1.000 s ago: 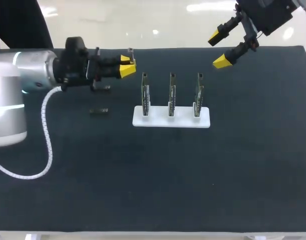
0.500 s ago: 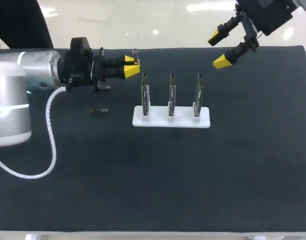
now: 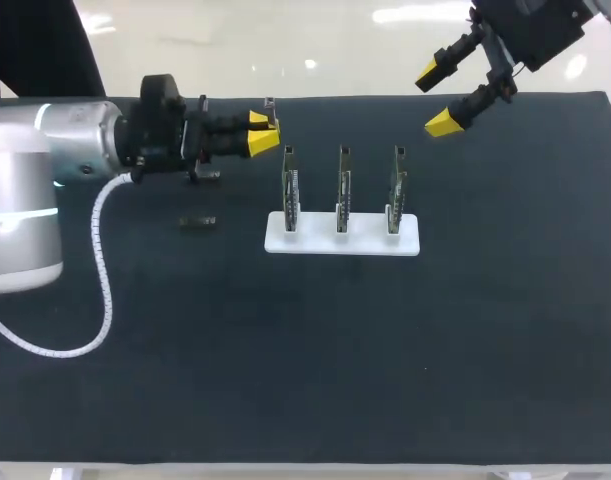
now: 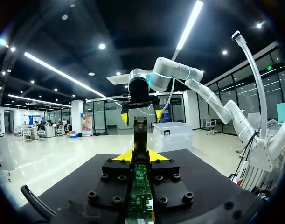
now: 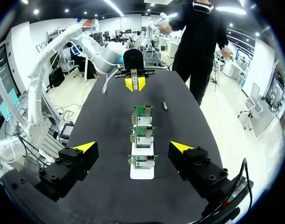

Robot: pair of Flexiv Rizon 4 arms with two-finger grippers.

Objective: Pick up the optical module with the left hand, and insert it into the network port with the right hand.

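At the upper left of the head view, the left gripper (image 3: 257,133) is clamped on the optical module (image 3: 270,104), which is held clear of the table (image 3: 305,350) and juts out past the yellow tips. The left wrist view shows the fingers close together, pinching it from both sides. Below it, a small dark piece (image 3: 197,222) lies on the table (whether it is a spare module I cannot tell). At centre is the white stand (image 3: 342,244) with three upright network cards (image 3: 343,185), well apart from the module. At the upper right, the right gripper (image 3: 438,97) hangs over the table's far edge, fingers spread wide and holding nothing. The pick-up looks done, so the hand-over seems to be the step in hand. Next, probably, the two grippers must meet so the right one can take the module's free end, lined up for a card's port.
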